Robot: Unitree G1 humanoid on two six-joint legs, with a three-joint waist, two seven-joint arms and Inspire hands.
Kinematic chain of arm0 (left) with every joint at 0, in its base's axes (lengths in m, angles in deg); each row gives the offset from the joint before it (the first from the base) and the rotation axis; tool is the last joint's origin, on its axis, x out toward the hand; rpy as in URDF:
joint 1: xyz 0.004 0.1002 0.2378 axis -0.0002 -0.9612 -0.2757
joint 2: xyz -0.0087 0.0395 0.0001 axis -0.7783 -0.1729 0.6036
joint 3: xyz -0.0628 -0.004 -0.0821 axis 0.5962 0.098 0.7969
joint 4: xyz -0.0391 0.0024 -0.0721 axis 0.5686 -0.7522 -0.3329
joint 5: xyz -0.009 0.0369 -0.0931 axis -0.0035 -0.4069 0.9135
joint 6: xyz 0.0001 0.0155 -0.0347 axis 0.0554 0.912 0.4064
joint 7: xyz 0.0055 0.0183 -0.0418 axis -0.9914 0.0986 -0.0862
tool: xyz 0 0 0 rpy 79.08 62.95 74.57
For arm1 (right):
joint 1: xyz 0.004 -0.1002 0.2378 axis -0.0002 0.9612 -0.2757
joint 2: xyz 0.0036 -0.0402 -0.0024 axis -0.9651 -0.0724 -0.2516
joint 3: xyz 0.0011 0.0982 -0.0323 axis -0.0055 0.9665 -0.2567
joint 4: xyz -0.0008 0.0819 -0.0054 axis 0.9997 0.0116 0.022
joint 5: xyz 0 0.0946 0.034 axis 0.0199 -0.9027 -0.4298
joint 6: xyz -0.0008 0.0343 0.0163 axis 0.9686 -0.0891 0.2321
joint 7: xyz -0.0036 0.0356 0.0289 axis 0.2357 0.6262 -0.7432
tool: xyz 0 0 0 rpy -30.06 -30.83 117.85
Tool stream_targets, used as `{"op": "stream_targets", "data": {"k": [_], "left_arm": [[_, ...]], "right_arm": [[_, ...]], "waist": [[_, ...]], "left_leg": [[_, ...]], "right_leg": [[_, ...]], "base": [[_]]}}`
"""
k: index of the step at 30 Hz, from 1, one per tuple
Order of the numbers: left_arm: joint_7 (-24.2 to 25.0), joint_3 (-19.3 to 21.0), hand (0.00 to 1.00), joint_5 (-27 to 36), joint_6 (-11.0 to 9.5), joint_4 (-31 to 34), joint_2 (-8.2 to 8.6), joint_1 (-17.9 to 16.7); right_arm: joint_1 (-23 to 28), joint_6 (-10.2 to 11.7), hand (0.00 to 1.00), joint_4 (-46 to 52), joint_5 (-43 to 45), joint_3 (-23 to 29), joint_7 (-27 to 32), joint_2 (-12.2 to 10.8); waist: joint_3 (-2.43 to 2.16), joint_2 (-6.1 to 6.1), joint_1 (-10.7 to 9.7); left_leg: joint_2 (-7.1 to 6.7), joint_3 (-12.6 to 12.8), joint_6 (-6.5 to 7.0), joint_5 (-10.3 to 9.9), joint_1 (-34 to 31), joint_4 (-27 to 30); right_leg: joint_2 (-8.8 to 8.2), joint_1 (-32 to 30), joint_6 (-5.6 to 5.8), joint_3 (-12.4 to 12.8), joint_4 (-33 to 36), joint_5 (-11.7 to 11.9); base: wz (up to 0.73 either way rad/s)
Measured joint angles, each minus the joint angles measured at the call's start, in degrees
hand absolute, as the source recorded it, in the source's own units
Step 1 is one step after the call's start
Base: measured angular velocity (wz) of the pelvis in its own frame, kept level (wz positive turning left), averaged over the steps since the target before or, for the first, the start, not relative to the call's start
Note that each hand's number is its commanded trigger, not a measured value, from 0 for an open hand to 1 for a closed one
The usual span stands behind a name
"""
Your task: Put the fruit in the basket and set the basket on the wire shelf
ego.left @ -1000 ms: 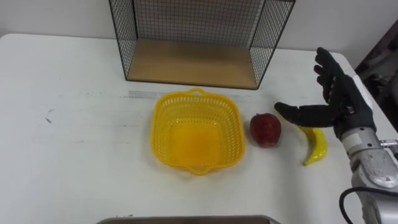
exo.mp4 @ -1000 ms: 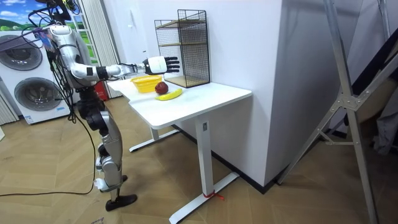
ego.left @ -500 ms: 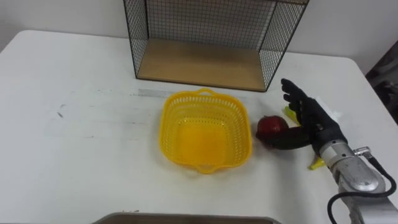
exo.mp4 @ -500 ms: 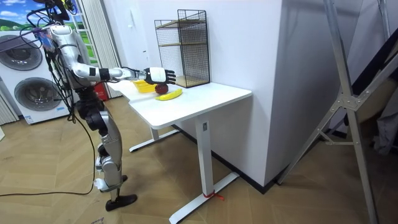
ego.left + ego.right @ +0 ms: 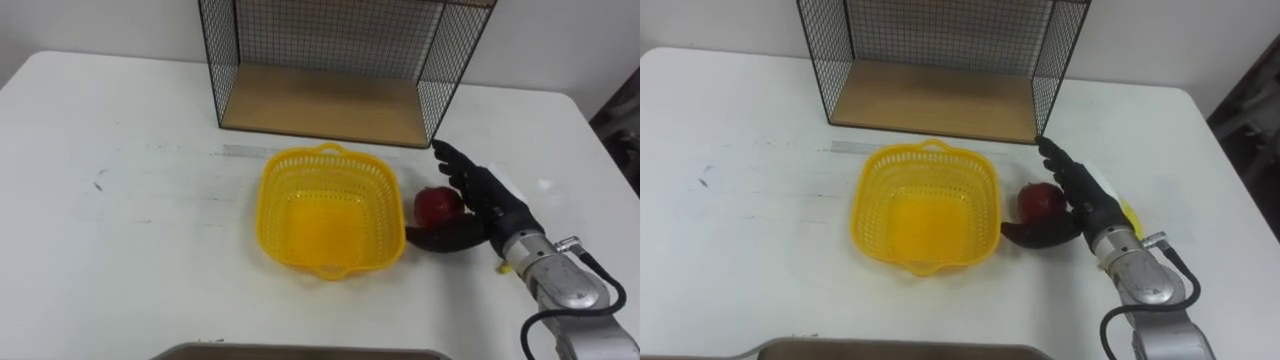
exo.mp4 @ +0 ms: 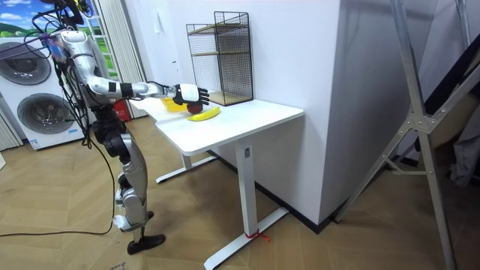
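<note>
- A white table stands against a white wall, with washing machines behind the robot.
- The wire shelf sits at the table's back edge.
- The yellow basket holds nothing.
- The apple lies just right of it.
- The right hand cups the apple, fingers straight and thumb in front, without gripping it.
- The banana peeks out behind the hand.

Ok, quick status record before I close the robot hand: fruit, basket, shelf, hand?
basket: yellow basket, no fruit in it, on the white table
apple: red apple on the table, just right of the basket
banana: banana on the table right of the apple, mostly under the arm in the eye views
right robot hand: right robot hand open, fingers straight along the apple's far right side, thumb at its near side, not yet closed
wire shelf: wire shelf behind the basket
task: nothing loaded yet
</note>
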Motion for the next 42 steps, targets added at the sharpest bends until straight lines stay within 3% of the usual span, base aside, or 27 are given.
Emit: {"op": "stream_targets", "data": {"k": [3,8,22,25,26,27,28,42], "left_arm": [[-0.2,0.0,0.00,0.0,0.1,-0.2,0.01,0.0],[-0.2,0.0,0.00,0.0,0.2,-0.3,0.04,0.0],[-0.2,-1.1,0.00,0.3,0.0,-0.3,0.09,0.1],[0.0,-1.1,0.00,0.4,0.0,-0.4,0.00,0.3],[0.1,-1.1,0.00,0.4,0.0,-0.4,-0.01,0.2],[0.2,-1.1,0.00,0.5,0.0,-0.4,-0.01,0.2],[0.2,-1.1,0.00,0.5,0.0,-0.4,-0.01,0.2],[1.2,-1.0,0.00,0.5,0.2,-0.4,-0.02,0.5]], "right_arm": [[0.1,0.0,0.00,-2.2,0.0,0.0,0.2,0.0],[0.1,0.0,0.00,-3.9,-0.4,0.0,0.3,0.0],[0.0,0.9,0.00,-6.3,-0.9,-0.1,0.3,0.0],[-0.2,0.9,0.00,-6.5,-0.6,-0.1,0.3,0.0],[-0.2,0.9,0.20,-6.5,-0.4,-0.1,0.2,0.0],[-0.2,0.8,0.56,-6.5,-0.3,-0.1,0.0,0.0],[-0.2,0.8,1.00,-6.5,-0.3,-0.1,-0.1,0.0],[-2.4,0.4,1.00,-8.3,0.1,0.5,0.2,0.4]], "waist": [[-0.20,-0.05,0.0],[-0.16,0.00,0.0],[0.24,-0.22,0.1],[0.56,-0.65,0.2],[0.62,-0.88,0.2],[0.62,-1.09,0.2],[0.63,-1.18,0.2],[0.56,-1.54,0.2]], "left_leg": [[0.01,-0.2,0.00,0.0,0.1,0.3],[0.01,-0.7,-0.01,0.0,0.0,0.4],[-0.03,-0.9,-0.01,0.0,0.2,0.5],[-0.03,-1.1,0.00,0.0,0.2,0.5],[-0.03,-1.1,0.00,0.0,0.2,0.5],[-0.04,-1.1,0.00,0.0,0.2,0.5],[-0.04,-1.1,0.00,0.0,0.2,0.5],[-0.06,-1.7,-0.01,0.0,0.1,0.6]], "right_leg": [[0.00,0.7,0.03,-0.6,-0.4,0.0],[0.02,0.8,0.03,-0.9,-0.4,0.0],[0.02,1.1,0.04,-0.9,-0.4,0.0],[-0.05,1.2,0.04,-1.3,-0.5,0.0],[-0.06,1.2,0.04,-1.3,-0.5,0.0],[-0.07,1.2,0.04,-1.3,-0.5,0.0],[-0.07,1.2,0.04,-1.3,-0.5,0.0],[-0.10,1.6,0.03,-2.1,-0.6,0.0]], "base": [[0.10],[0.05],[0.00],[0.06],[0.00],[0.00],[0.00],[0.02]]}}
